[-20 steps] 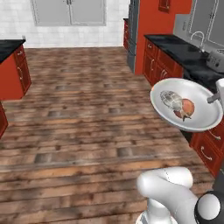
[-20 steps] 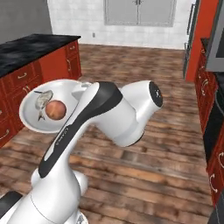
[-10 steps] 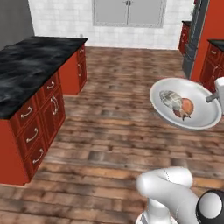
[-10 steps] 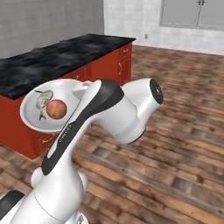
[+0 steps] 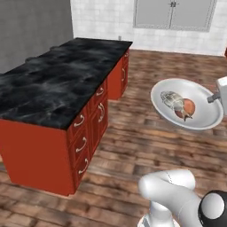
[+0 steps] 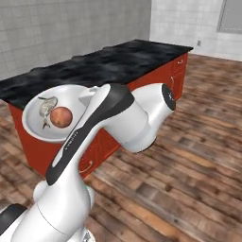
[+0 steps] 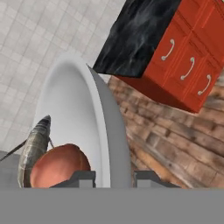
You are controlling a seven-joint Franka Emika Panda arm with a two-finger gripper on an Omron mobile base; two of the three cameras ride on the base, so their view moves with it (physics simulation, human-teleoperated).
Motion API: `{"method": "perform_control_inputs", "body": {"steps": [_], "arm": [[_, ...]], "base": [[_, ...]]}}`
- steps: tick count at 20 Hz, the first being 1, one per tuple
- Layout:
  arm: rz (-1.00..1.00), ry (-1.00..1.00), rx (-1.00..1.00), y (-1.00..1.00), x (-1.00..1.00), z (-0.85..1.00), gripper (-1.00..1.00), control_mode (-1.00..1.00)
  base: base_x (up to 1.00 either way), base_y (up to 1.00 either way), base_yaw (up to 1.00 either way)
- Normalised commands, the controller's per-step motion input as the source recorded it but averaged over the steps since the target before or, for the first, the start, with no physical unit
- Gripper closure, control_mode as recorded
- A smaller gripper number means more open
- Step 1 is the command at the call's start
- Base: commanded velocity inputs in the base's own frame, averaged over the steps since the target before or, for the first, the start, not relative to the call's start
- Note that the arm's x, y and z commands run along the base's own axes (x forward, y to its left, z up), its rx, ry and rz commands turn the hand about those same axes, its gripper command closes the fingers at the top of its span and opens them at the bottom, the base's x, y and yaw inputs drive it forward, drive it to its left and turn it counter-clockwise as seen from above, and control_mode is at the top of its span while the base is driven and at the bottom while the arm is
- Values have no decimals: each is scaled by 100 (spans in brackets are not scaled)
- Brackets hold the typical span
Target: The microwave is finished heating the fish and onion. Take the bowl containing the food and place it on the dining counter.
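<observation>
1. Gripper (image 7: pixel 113 178) first: it's clamped tight on the rim of the bowl (image 5: pixel 199 122), a finger on either side of the wall, carrying it in mid-air over the wood floor.
2. Biggest change: a second ago the views showed red cabinets and open floor, now the dining counter (image 5: pixel 53 88) fills the left side. That's the base swinging round, not the furniture moving. So I'm not yet lined up with the drop-off surface, and the bowl is short of its black top.
3. Bowl sits roughly level, mouth up, rim pointing away from my hand.
4. Fish (image 5: pixel 172 100) lies long axis across the bowl, touching the onion (image 5: pixel 188 107) beside it. Neither has shifted.
</observation>
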Motion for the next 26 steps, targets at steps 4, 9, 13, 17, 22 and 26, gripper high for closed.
{"method": "perform_control_inputs", "body": {"steps": [4,9,13,17,22,26], "arm": [[0,0,0,0,0,0,100,100],[0,0,0,0,0,0,100,100],[0,0,0,0,0,0,100,100],[0,0,0,0,0,0,100,100],[-10,0,-4,60,60,-20,100,-100],[-23,16,-8,89,100,-68,100,-100]], "base": [[100,100,17],[100,100,-2],[100,100,-11],[100,100,-10],[40,40,-4],[0,0,0]]}}
